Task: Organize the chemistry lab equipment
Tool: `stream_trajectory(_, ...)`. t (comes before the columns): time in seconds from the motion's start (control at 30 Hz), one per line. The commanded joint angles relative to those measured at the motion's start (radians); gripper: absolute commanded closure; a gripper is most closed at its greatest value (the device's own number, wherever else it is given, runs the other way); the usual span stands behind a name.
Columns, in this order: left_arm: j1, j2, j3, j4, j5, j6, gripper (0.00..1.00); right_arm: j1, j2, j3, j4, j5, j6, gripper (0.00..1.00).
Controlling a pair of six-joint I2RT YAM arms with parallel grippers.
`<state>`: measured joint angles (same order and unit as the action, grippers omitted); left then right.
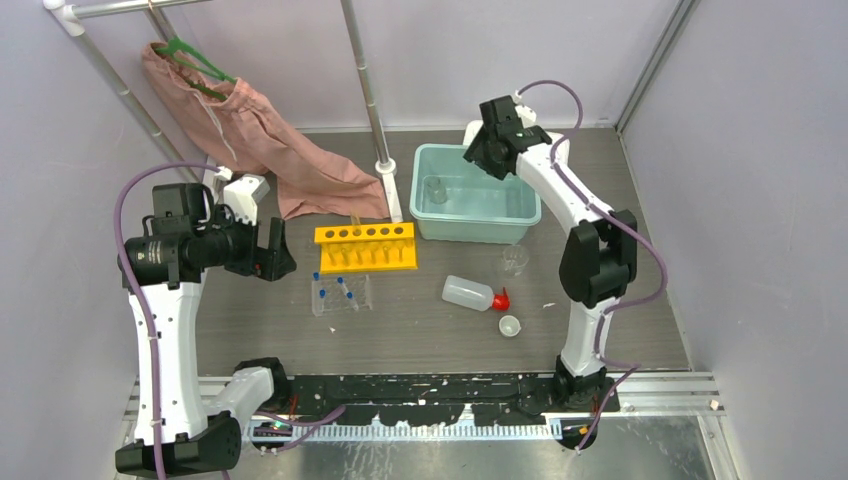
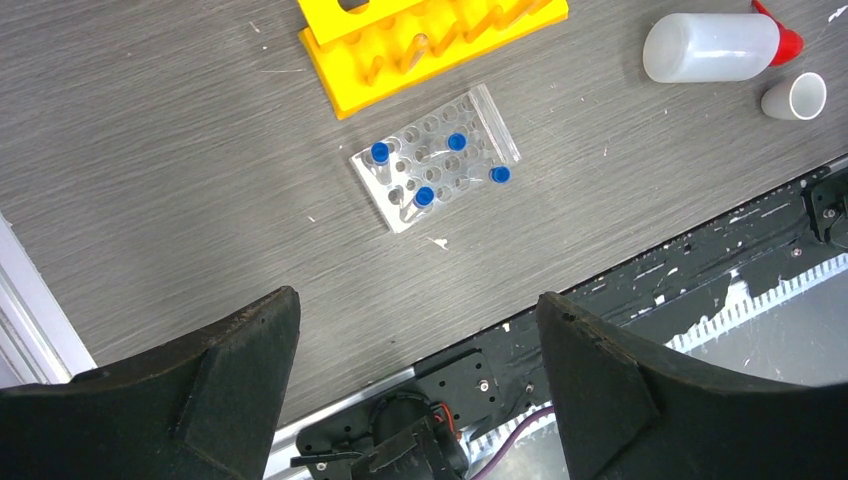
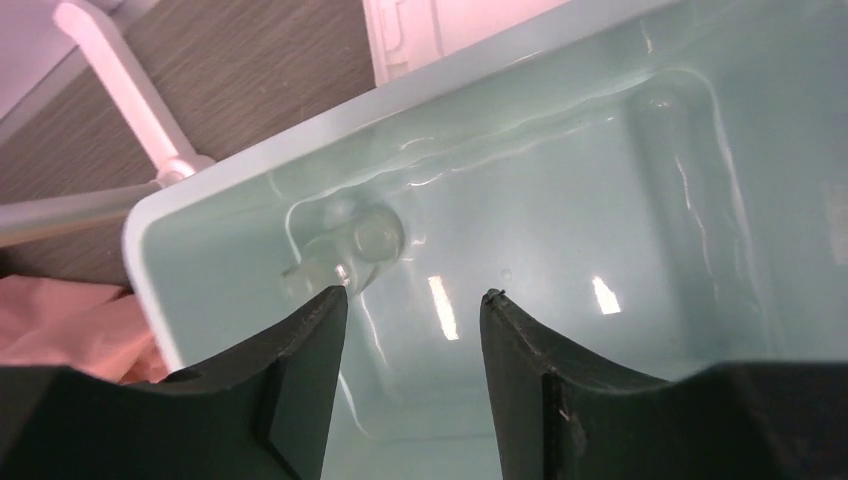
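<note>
Apparently the step in hand is the drop-off of a beaker: the right pincer (image 3: 412,300) hangs over the pale teal plastic bin (image 1: 478,237), its jaws parted at a moderate gap with nothing between them. One small clear glass beaker (image 3: 352,248) lies on the bin floor, close to the bin's left corner and just beyond the left fingertip. It looks set down, not held.

The left pincer (image 2: 415,305) hovers over the left part of the grey wood-grain desk (image 1: 420,325), jaws wide and empty. Below it lies the clear plastic well tray (image 2: 432,168), with small clear blue-capped tubes (image 2: 380,152) standing or lying in it. The yellow plastic tube rack (image 2: 430,45) sits just beyond the tray.

Left to sort, by my reading, are a second clear glass beaker (image 1: 516,258) just beside the bin's near wall, the white squeeze bottle with red nozzle (image 1: 468,293) lying on its side, and the tiny white cup (image 1: 510,325) near the nozzle.

Next, the right arm would need to lift clear of the bin rim without knocking the beaker, then swing to the second beaker close by. The tubes call for a much narrower, careful grip.
</note>
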<state>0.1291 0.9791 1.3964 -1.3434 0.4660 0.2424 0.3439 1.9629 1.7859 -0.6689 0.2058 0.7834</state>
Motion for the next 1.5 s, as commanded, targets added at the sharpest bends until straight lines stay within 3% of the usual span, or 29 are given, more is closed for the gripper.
stream_trajectory(0.0, -0.001, -0.007, 0.006, 0.021, 0.03, -0.007, 0.12, 0.027, -0.164, -0.008, -0.018, 0.068, -0.079, 0.43)
stream_trajectory(0.17, -0.002, -0.005, 0.003, 0.024, 0.032, -0.01, 0.12, 0.065, -0.361, -0.184, -0.03, 0.099, -0.104, 0.43)
stream_trajectory(0.33, -0.001, -0.003, 0.002, 0.026, 0.044, -0.012, 0.12, 0.134, -0.599, -0.468, -0.01, 0.198, -0.095, 0.52)
stream_trajectory(0.53, -0.001, 0.0, 0.001, 0.029, 0.052, -0.012, 0.12, 0.138, -0.743, -0.719, -0.007, 0.186, -0.045, 0.58)
stream_trajectory(0.7, -0.001, -0.001, -0.008, 0.034, 0.056, -0.021, 0.12, 0.138, -0.714, -0.799, 0.025, 0.205, -0.04, 0.59)
stream_trajectory(1.13, -0.002, -0.018, -0.017, 0.025, 0.035, -0.003, 0.12, 0.139, -0.517, -0.83, 0.134, 0.232, -0.071, 0.63)
stream_trajectory(1.47, 0.0, -0.019, -0.024, 0.032, 0.037, -0.004, 0.12, 0.138, -0.474, -0.805, 0.123, 0.245, -0.089, 0.7)
